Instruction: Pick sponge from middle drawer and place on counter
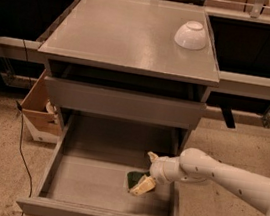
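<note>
The sponge [132,178], dark green on top, lies on the floor of the open middle drawer [89,176], towards its right side. My gripper [144,173] reaches into the drawer from the right on a white arm and is right at the sponge. Its fingers are open: the lower cream finger [142,186] covers the sponge's right edge, and the other sticks up behind it. The sponge rests on the drawer floor. The grey counter [131,33] is the cabinet top above.
A white bowl [191,35] sits upside down at the counter's back right. The upper drawer [123,103] is slightly pulled out above the middle one. A cardboard box [38,111] and a cable [21,138] lie on the floor to the left.
</note>
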You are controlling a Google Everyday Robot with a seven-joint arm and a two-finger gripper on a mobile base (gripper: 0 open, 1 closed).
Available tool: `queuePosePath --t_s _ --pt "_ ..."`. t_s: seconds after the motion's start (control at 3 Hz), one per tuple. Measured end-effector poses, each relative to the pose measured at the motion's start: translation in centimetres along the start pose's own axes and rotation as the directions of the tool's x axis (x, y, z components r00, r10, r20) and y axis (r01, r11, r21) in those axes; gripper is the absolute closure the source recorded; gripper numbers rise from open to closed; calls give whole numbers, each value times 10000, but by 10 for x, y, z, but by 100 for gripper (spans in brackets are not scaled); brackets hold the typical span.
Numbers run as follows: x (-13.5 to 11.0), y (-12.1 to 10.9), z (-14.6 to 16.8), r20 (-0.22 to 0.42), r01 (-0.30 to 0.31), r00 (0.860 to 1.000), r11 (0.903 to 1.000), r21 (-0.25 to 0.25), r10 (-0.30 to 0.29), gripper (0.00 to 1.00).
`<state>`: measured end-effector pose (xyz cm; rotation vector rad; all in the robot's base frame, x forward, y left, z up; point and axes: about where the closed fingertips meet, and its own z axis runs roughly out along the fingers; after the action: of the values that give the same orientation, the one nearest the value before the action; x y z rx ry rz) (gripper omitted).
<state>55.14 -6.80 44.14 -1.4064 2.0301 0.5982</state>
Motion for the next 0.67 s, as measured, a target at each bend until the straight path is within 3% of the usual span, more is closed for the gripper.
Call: queuePosePath --t_s 0.33,0.67 --pt "22 -10 33 -460 205 9987 9998 63 -202 0" --pt "41 -15 50 -832 297 9961 9994 181 -281 13"
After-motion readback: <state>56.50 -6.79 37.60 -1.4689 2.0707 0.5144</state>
